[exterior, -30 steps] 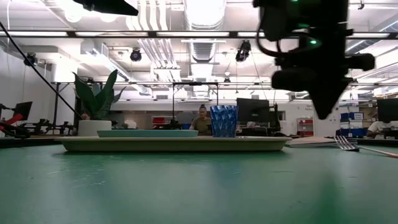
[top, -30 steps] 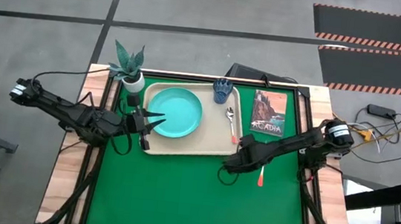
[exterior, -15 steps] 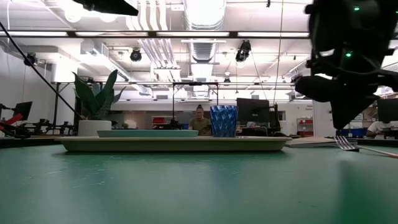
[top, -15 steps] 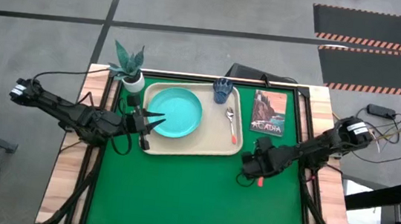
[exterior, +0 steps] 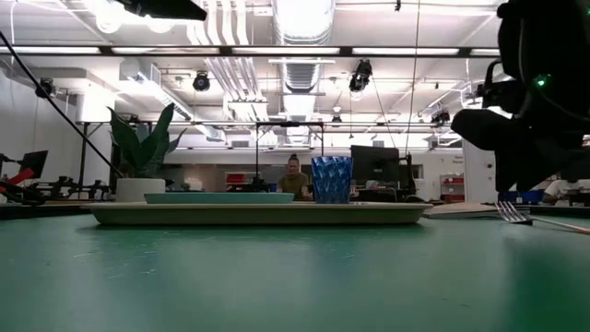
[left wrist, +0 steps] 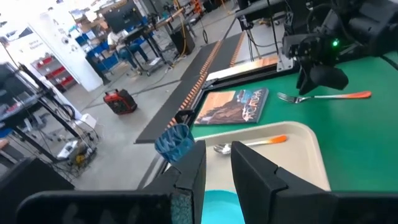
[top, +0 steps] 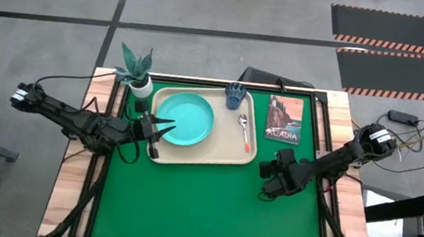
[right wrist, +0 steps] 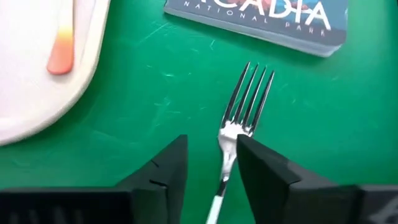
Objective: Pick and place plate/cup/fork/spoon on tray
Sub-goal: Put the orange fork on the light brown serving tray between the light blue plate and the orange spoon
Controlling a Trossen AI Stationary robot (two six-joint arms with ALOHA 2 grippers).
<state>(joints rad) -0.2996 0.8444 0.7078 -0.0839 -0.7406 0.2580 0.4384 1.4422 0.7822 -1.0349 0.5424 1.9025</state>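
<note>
The beige tray (top: 216,152) holds the teal plate (top: 186,119), the blue cup (top: 235,96) and the spoon (top: 244,131). The fork (right wrist: 247,93) lies flat on the green mat to the right of the tray, tines toward the book; it also shows in the low view (exterior: 513,213). My right gripper (right wrist: 212,146) hangs low over the fork, open, one finger on each side of the fork's neck (right wrist: 225,163), with no touch showing. In the high view my right gripper (top: 272,177) covers the fork. My left gripper (top: 160,132) waits at the plate's left rim, open by a narrow gap, nothing between the fingers.
A book (top: 284,120) lies flat just beyond the fork, right of the tray. A white pot with a green plant (top: 136,71) stands at the tray's far left corner. Bare green mat (top: 202,212) spreads over the near half of the table.
My right gripper has gone from the tray's near right corner toward the table's right edge and down, ending over the fork. The fork has stayed where it was on the mat.
</note>
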